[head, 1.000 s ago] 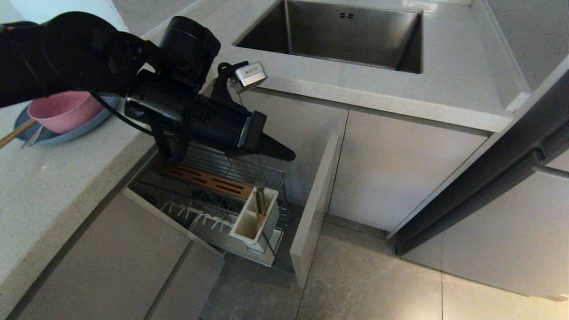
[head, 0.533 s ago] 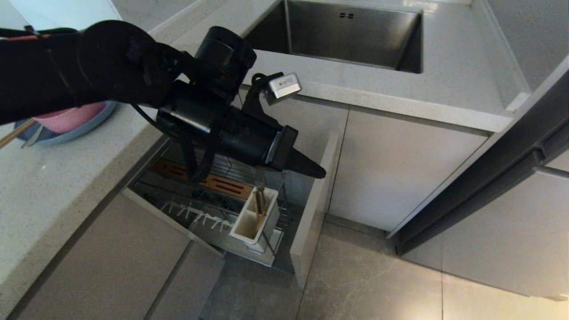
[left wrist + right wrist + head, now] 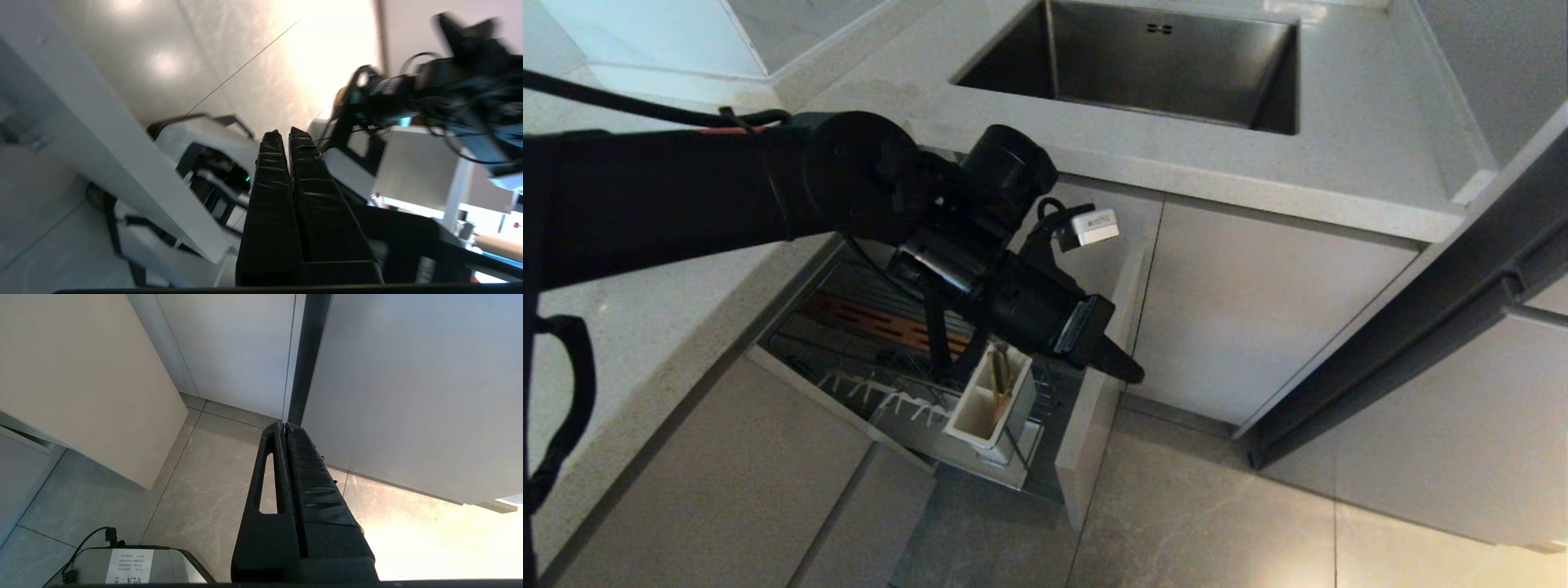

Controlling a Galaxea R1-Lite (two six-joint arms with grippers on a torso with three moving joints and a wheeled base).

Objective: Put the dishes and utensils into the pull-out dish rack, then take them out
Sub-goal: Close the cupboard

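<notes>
The pull-out dish rack stands open below the counter, with its brown wooden strip, white prongs and white utensil box. Slim utensil handles stand in the box's far compartment; I cannot tell which utensils they are. My left gripper hangs shut and empty just above the rack's beige front panel, right of the box. The pink bowl, blue plate and chopsticks are hidden behind my left arm. My right gripper is shut and empty, well above the floor.
The steel sink is set in the grey counter at the back. Closed cabinet doors stand right of the rack. A dark door edge juts out at the right. Tiled floor lies below.
My left arm has swung right and down, from above the counter's edge to the rack's front panel. It now covers the bowl and plate. The gripper stayed shut.
</notes>
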